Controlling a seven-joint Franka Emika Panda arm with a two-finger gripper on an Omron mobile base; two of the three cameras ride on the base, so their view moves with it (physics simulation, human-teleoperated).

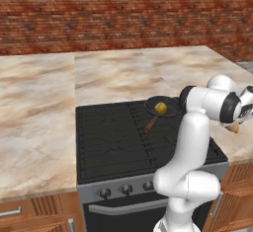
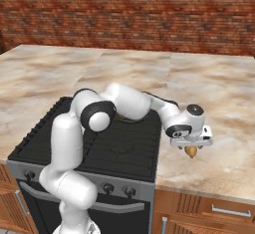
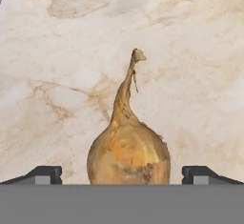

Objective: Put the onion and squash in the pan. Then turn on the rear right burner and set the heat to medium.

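The tan onion (image 3: pixel 128 154) lies on the marble counter right of the stove, its stem pointing away from the hand. My gripper (image 3: pixel 123 175) is open and hovers just above the onion (image 2: pixel 191 152), one dark fingertip (image 3: pixel 45 174) on each side and not touching it. From the left base view the onion (image 1: pixel 233 127) peeks out below the gripper (image 1: pixel 236 125). The yellow squash (image 1: pixel 160 108) sits inside the dark pan (image 1: pixel 170 109), whose wooden handle (image 1: pixel 151 124) points toward the front. The pan rests on the rear right burner (image 1: pixel 168 121) of the black cooktop.
A row of knobs (image 1: pixel 127 188) runs along the stove's front panel above the oven handle. Marble counter (image 2: pixel 224 103) spreads on both sides of the stove, with a brick wall behind. My arm stretches across the cooktop's right side.
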